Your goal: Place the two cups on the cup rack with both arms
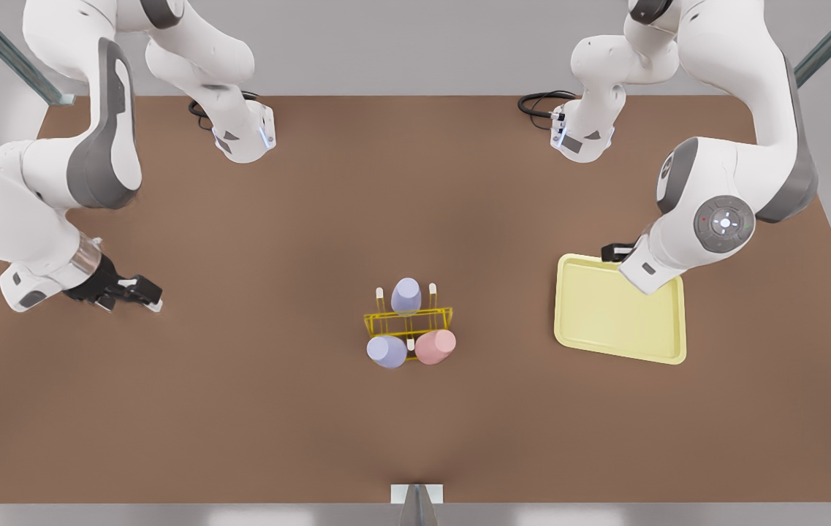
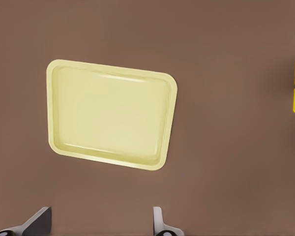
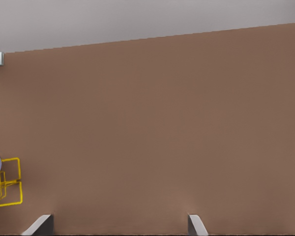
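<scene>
Brown worktop (image 1: 276,409) spans the whole scene beneath grey walls, with my two arms raised over its outer sides. My left hand (image 2: 101,223), fingers apart and holding nothing, hangs over the pale yellow tray (image 1: 616,318) at the front view's right; my right hand (image 1: 126,292), likewise apart and empty, hovers at the front view's left. Both are well apart from the cup rack (image 1: 408,321) at centre. One lavender cup (image 1: 406,295) sits on a peg at its far side; another lavender cup (image 1: 386,351) and the pink cup (image 1: 435,346) touch its near edge, apparently seated. I judge placement complete, so I would lift away without brushing the thin pegs.
</scene>
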You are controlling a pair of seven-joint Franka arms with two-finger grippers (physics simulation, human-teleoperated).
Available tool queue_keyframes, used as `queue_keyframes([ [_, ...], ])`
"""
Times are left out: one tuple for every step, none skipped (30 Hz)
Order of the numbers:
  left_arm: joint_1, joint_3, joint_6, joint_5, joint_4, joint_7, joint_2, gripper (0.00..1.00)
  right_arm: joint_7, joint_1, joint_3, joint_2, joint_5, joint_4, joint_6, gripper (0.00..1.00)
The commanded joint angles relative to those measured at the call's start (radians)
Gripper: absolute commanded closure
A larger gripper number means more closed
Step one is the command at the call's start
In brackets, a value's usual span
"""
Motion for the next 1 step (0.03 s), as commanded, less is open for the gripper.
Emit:
queue_keyframes([
  [-0.002, 0.0, -0.008, 0.004, 0.003, 0.048, 0.0, 0.0, -0.073, 0.0, 0.0, -0.034, -0.021, -0.011, -0.198, 0.0],
])
